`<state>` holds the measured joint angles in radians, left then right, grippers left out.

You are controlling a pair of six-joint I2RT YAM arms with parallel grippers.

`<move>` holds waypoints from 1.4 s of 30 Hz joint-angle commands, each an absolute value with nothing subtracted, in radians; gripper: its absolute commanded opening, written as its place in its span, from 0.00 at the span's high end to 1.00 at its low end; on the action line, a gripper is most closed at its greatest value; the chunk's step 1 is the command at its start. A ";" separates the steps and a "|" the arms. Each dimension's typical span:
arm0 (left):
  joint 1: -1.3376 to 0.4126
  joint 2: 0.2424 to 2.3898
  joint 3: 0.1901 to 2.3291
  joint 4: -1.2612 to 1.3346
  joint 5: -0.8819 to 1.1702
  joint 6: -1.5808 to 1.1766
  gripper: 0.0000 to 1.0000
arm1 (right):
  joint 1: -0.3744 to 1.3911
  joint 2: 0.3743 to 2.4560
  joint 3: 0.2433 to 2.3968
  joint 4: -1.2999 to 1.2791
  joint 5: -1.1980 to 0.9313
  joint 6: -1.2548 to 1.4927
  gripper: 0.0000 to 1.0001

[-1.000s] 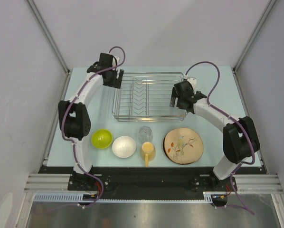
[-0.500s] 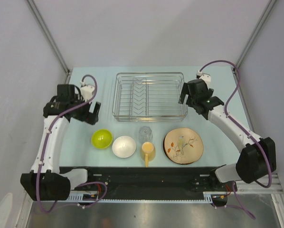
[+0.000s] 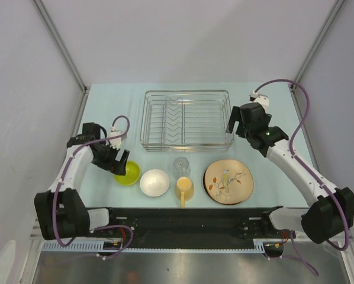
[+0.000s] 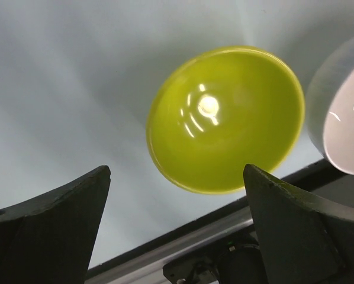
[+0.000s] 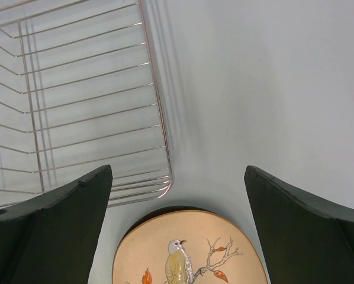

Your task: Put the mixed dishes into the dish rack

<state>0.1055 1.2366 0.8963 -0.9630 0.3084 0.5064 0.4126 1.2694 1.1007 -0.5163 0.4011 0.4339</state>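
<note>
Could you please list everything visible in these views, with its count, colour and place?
dish rack: one, silver wire, far middle of the table, nothing in it
green bowl: one, lime green, left end of the near row
white bowl: one, white, right of the green bowl
glass: one, clear, just behind the mug
mug: one, yellow, middle of the row
plate: one, tan with bird design, right end of the row
table: one, pale blue
left tool: one, black, open, over the green bowl
right tool: one, black, open, just right of the rack, behind the plate

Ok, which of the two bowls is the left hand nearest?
The lime-green bowl, leftmost in the row. The left hand hangs open right at it; the white bowl sits one place further right.
</note>
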 commanded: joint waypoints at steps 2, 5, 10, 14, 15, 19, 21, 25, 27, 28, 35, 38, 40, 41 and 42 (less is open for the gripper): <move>0.138 1.304 0.853 -0.807 0.316 0.552 0.00 | 0.411 1.207 1.088 -0.535 0.399 0.434 0.00; 0.140 1.356 0.841 -0.778 0.327 0.546 0.00 | 0.410 1.204 1.085 -0.537 0.399 0.437 0.00; 0.140 1.416 0.818 -0.750 0.331 0.546 0.21 | 0.408 1.209 1.088 -0.538 0.399 0.440 0.00; 0.140 1.439 0.816 -0.744 0.325 0.540 0.54 | 0.405 1.216 1.089 -0.532 0.394 0.442 0.02; 0.140 1.442 0.816 -0.741 0.322 0.540 0.70 | 0.405 1.216 1.091 -0.529 0.391 0.440 0.02; 0.140 1.440 0.845 -0.762 0.321 0.537 0.97 | 0.425 1.213 1.092 -0.520 0.373 0.431 0.07; 0.140 1.430 0.865 -0.788 0.316 0.531 1.00 | 0.465 1.213 1.109 -0.515 0.376 0.382 0.07; 0.140 1.367 0.998 -0.865 0.285 0.515 1.00 | 0.651 1.233 1.158 -0.532 0.417 0.311 0.06; 0.140 1.339 1.107 -0.900 0.223 0.505 1.00 | 0.768 1.244 1.173 -0.525 0.399 0.296 0.05; 0.138 1.322 1.147 -0.905 0.191 0.500 1.00 | 0.805 1.259 1.189 -0.520 0.378 0.276 0.05; 0.011 1.377 1.505 -0.829 -0.179 0.451 1.00 | 1.084 1.363 1.241 -0.443 0.213 0.152 0.04; -0.124 1.467 1.615 -0.795 -0.294 0.448 1.00 | 1.146 1.416 1.267 -0.420 0.183 0.140 0.04; -0.187 1.528 1.708 -0.790 -0.356 0.449 1.00 | 1.178 1.434 1.276 -0.399 0.190 0.140 0.05; -0.242 1.561 1.733 -0.778 -0.406 0.454 1.00 | 1.192 1.440 1.281 -0.396 0.205 0.146 0.05; -0.270 1.616 1.761 -0.772 -0.431 0.462 1.00 | 1.201 1.448 1.279 -0.390 0.213 0.152 0.05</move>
